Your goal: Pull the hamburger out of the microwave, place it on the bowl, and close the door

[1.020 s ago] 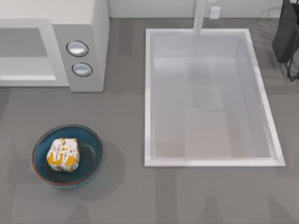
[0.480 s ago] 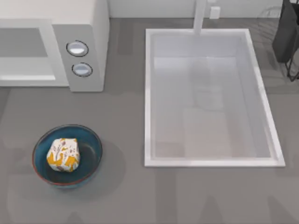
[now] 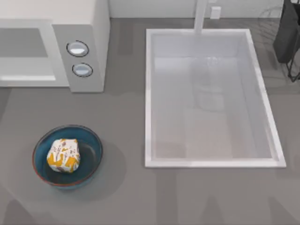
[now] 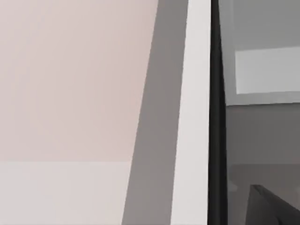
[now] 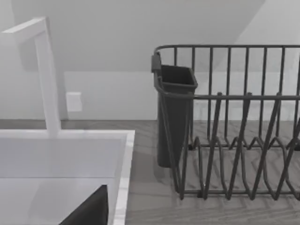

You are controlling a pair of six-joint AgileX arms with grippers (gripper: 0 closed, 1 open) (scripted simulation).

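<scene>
Top view: the hamburger (image 3: 63,155) sits in the bowl (image 3: 92,151), and the door (image 3: 28,82) stands open, swung out to the left of the microwave (image 3: 84,18). By my judgement only closing the door is left to do. The sink (image 3: 211,164) lies well to the right of both.

Left wrist view: a corner of the left gripper (image 4: 269,208) shows, and I cannot tell whether it is released or clenched. A white strip (image 4: 192,112) with a dark seam beside it stands close in front of the gripper. Whether that strip is door or microwave body is unclear. The risk lies here. If this arm draws away at a slant, it could catch the edge and swing the door open wider. A low retreat over the table could also clip the bowl and tip the hamburger out.

Right wrist view: the right gripper (image 5: 89,208) hangs at the sink's far side, its state impossible to tell, with the faucet (image 5: 47,79) and the rack (image 5: 234,140) ahead of it. Any drift forward would bring it against the rack.
</scene>
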